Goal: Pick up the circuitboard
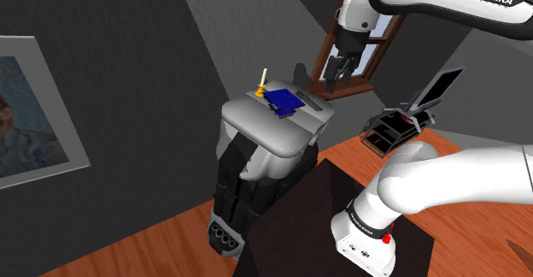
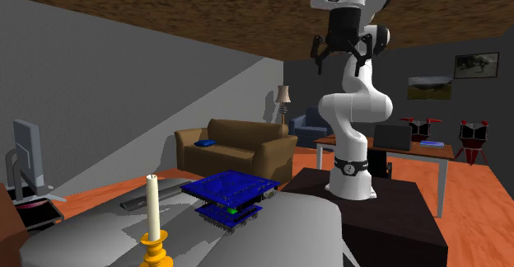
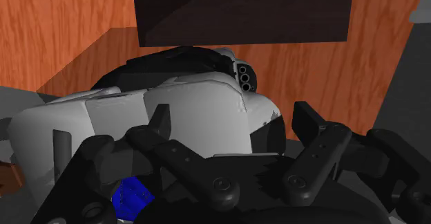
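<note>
Two fingers of the black gripper (image 1: 336, 66) stand apart and empty, high over the blue circuitboard (image 1: 284, 101). The board lies flat on a grey rounded top (image 1: 256, 117), well below the fingertips and off to one side of their line. The height suggests the descent has not begun. A candle (image 1: 263, 83) in a yellow holder stands just beside the board, near enough to foul a finger lowered on that side.
</note>
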Controlling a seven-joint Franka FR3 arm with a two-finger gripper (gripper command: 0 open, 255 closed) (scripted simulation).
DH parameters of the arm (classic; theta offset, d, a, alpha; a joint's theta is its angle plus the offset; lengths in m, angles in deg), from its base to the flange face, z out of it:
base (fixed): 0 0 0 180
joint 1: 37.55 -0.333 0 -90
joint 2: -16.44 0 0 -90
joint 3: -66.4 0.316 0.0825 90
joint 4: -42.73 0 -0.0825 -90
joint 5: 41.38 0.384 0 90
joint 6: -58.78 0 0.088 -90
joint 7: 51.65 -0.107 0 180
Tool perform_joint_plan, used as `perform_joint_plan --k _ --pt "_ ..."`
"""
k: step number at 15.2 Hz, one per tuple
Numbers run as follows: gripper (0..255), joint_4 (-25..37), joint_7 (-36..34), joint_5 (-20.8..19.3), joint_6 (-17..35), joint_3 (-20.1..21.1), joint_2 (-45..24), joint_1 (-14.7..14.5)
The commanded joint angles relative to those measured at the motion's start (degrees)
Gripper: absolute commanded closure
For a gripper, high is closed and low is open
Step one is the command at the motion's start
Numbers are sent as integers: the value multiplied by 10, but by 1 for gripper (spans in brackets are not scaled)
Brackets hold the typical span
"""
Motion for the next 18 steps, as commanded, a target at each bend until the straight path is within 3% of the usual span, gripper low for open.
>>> perform_joint_plan --k 1,6,11,15,18 --pt "0 0 0 0 0 0 0 0" --pt "0 -39 -87 -79 95 93 -69 10" --pt "0 -50 -203 -190 162 181 -176 41" --pt "0 -31 -320 -310 174 242 -289 75" --pt "0 0 -412 -413 146 274 -390 94"
